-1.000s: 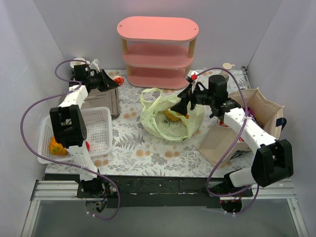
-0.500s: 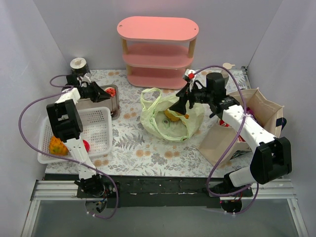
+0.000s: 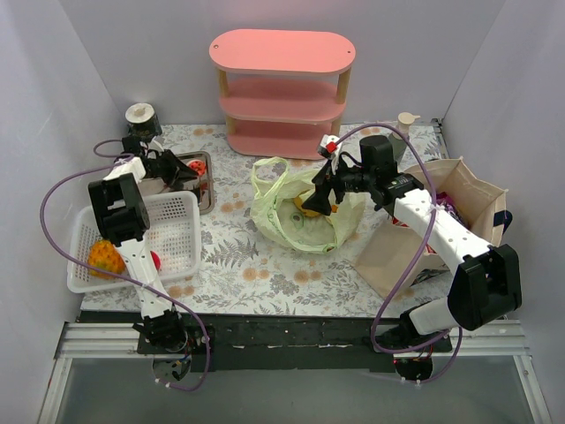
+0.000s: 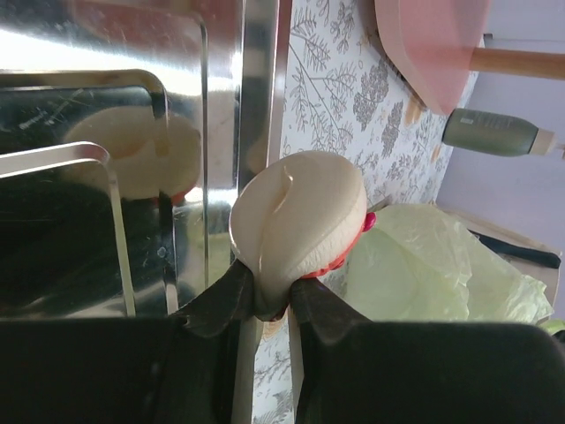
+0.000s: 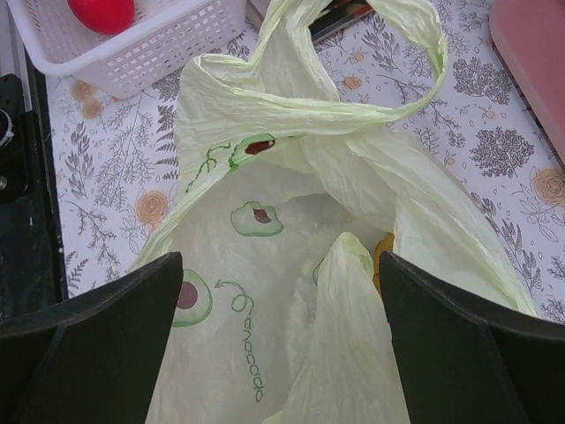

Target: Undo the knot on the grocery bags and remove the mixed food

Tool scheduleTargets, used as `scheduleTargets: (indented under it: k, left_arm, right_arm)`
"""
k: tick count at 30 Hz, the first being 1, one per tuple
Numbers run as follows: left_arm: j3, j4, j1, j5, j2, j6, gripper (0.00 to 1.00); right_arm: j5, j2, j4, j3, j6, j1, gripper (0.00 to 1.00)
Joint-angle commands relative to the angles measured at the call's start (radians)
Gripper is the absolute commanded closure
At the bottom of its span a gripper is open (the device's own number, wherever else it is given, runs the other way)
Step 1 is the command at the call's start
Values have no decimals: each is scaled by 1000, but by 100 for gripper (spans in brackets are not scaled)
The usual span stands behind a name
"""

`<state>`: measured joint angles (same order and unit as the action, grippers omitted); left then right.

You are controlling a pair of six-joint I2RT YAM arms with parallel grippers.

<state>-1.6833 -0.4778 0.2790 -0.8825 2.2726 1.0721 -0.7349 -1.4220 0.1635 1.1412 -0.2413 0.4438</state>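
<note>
While the left end effector (image 4: 269, 305) pinches a pale pastry (image 4: 300, 216) over the steel tray (image 4: 132, 115), right end effector (image 5: 281, 265) spread wide above the bag (image 5: 247, 265), handles (image 5: 309, 110) untied, on the surface (image 3: 265, 265).

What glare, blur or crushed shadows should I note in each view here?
Left wrist: strong glare and mirror reflections on the metal tray, which doubles the cream pastry pinched in the left gripper; the gripper body is near-black. Right wrist: plastic bag sharp and evenly lit, right gripper open, fingers featureless black. Top external: soft even light, sharp throughout, no harsh glare.
</note>
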Motion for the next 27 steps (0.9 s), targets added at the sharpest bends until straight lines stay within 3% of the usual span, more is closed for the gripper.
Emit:
scheduleTargets:
  k: [1,4,13,19,27]
  left_arm:
    - [-42,5,19,37,18,12,88]
    - [-33,8,23,39,19,29,80]
    - [7,-15,49,65,8,3,68]
    - [14,-18,51,85,-12,5,54]
    - [20,-1,51,77,-65,-8,48]
  right_arm:
    - [8,12,28,52,-38,6,2]
    - [9,-2,28,72,-47,7,2]
    - [3,-26,4,97,-47,7,2]
    - [-3,-19,-12,81,-38,7,2]
    - [6,11,-24,35,-41,9,2]
